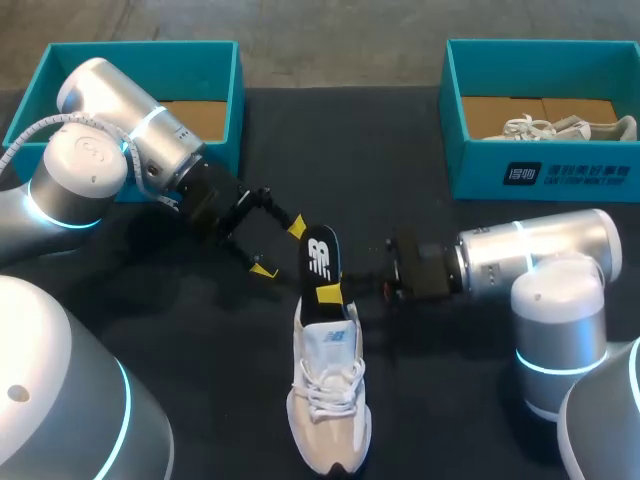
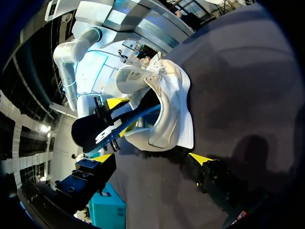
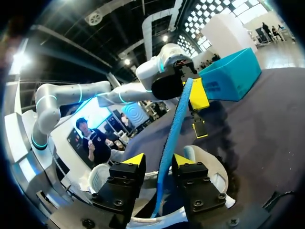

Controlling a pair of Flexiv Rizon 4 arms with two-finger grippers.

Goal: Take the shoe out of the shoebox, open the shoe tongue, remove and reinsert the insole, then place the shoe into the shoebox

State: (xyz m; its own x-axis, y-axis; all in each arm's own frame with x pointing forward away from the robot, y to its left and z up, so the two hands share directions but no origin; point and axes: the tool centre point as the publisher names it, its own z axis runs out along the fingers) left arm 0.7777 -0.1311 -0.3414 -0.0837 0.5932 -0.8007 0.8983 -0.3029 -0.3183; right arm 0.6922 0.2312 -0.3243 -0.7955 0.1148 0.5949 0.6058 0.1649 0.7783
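The insole step is in hand. The shoe [image 1: 328, 400] is lying on the table, out of any box, with its toe pointing toward the robot. The insole [image 1: 320, 262] is standing up out of the shoe's heel opening, its lower end sitting inside the shoe. The right gripper [image 3: 159, 164] is clamping the insole just above the shoe's collar, one finger on each face. The left gripper [image 1: 280, 250] is hanging just beside the shoe's heel end, near the insole's upper part, with its fingers spread wide and gripping nothing. I cannot tell whether the insole is coming out or going back in. Either way, nothing is pinning the shoe, so the next move is probably calling for the left gripper to steady it while the right gripper is drawing or feeding the insole along the shoe's length.
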